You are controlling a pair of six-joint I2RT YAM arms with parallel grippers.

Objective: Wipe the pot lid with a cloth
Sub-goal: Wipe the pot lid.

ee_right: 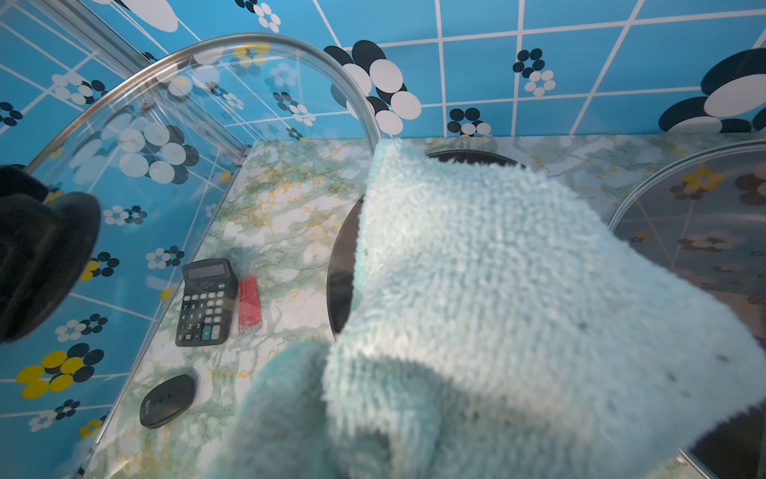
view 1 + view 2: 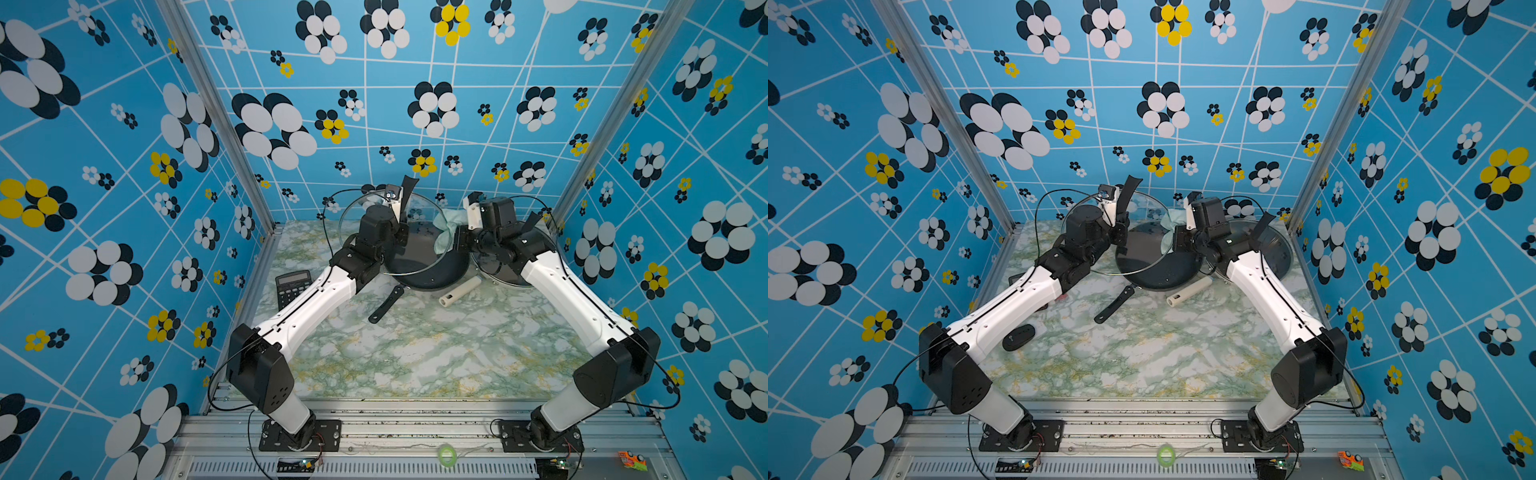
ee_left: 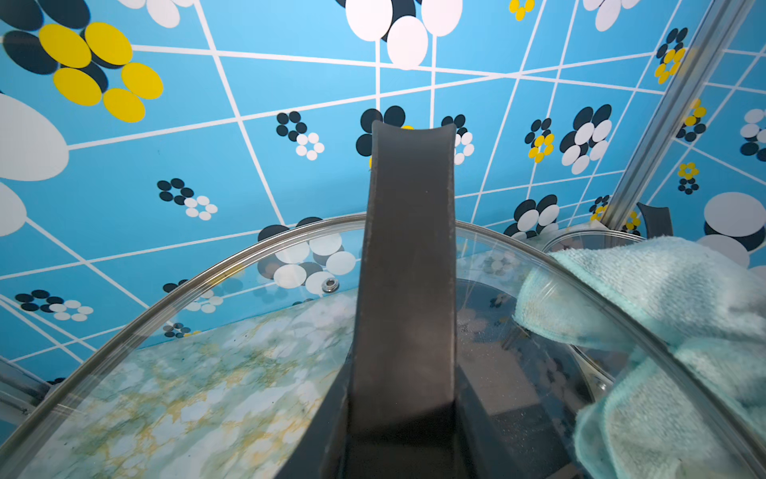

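Observation:
The pot lid point(image 2: 353, 216) point(image 2: 1146, 212) is clear glass with a steel rim and a tall black handle point(image 3: 408, 269). It hangs tilted above a dark frying pan point(image 2: 432, 270). My left gripper point(image 2: 401, 230) point(image 2: 1121, 230) is shut on the base of that handle. The pale mint cloth point(image 2: 446, 226) point(image 2: 1172, 219) point(image 1: 518, 290) is bunched in my right gripper point(image 2: 458, 242), which is shut on it. In the left wrist view the cloth point(image 3: 663, 323) lies against the lid's rim and over its glass. The cloth hides the right jaws in the right wrist view.
A second glass lid point(image 2: 1275, 249) with a black handle lies under my right arm. A cream cylinder point(image 2: 459, 291) lies beside the pan, whose black handle point(image 2: 386, 305) points to the front. At the left are a calculator point(image 2: 293, 286), red sticks point(image 1: 248, 305) and a black mouse point(image 2: 1018, 336).

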